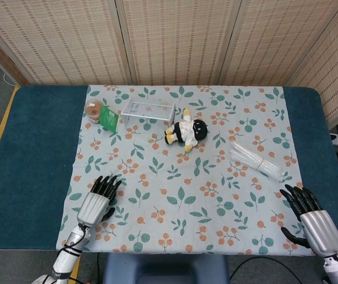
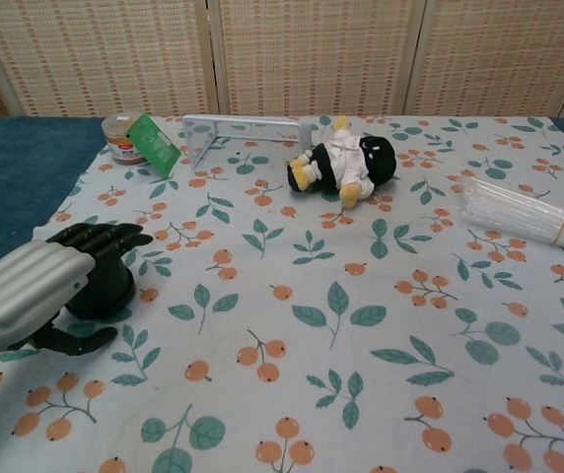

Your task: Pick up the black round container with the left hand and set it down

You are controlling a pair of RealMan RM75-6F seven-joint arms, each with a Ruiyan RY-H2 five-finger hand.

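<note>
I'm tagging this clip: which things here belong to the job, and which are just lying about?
Job: left hand, black round container under its fingers.
Lying about: plush doll, bundle of clear straws, small jar, green packet, clear stand, right hand.

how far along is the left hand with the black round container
Done: the left hand has reached the black round container and sits over it, fingers draped across its top. In hand: the grasp; the fingers have not closed yet, and the container sits on the cloth. Left: lifting it and setting it down. The right hand rests idle.
</note>
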